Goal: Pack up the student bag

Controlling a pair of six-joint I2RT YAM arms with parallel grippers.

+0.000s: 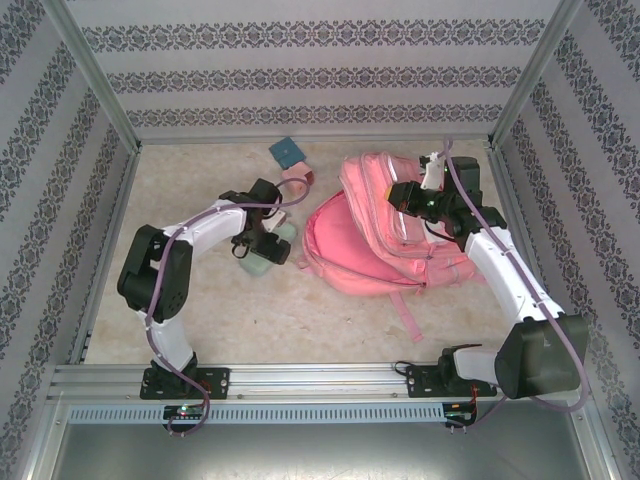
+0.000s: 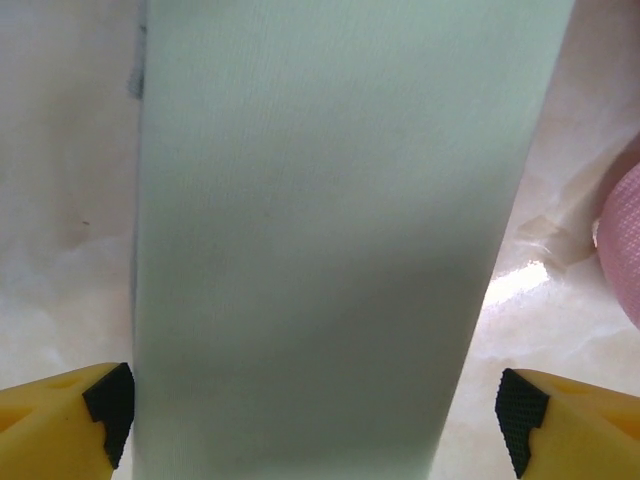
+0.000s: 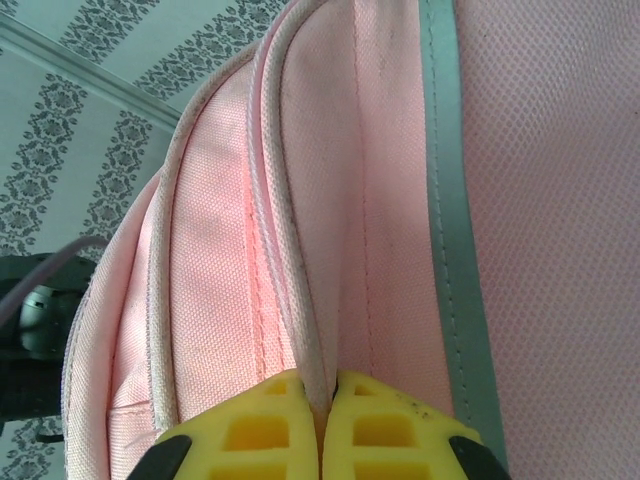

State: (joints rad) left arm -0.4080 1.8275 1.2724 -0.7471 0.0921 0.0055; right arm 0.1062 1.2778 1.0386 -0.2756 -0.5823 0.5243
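Yellow fingers (image 2: 50, 425) of the left gripper (image 2: 315, 410) sit closest to the lens, standing apart on either side of a pale green item (image 2: 330, 220) that lies flat on the bench (image 2: 60, 200). One black pad (image 2: 108, 405) is just beside the item's edge. The other has bench showing between it and the item, so nothing is clamped yet. The bag (image 1: 375, 235) lies right of centre on the bench, its rounded front panel folded out toward the green item. The right gripper (image 3: 322, 410) is shut tight on a raised seam of the bag's pink fabric.

The step in hand looks like picking up the green item for packing. To do it well, I would shift the left gripper a touch so the item sits midway between the pads, then close squarely across its width. A lopsided close would likely slide or twist it on the smooth bench. It looks flat and stiff, so a firm pinch on the edges should hold. The right gripper should hold the seam up so the mouth gapes, and the item should go in narrow end first.

No brand, label or writing can be read. The green face is plain, and the bag shows stitching and a grey-green trim stripe (image 3: 445, 200) but no lettering.
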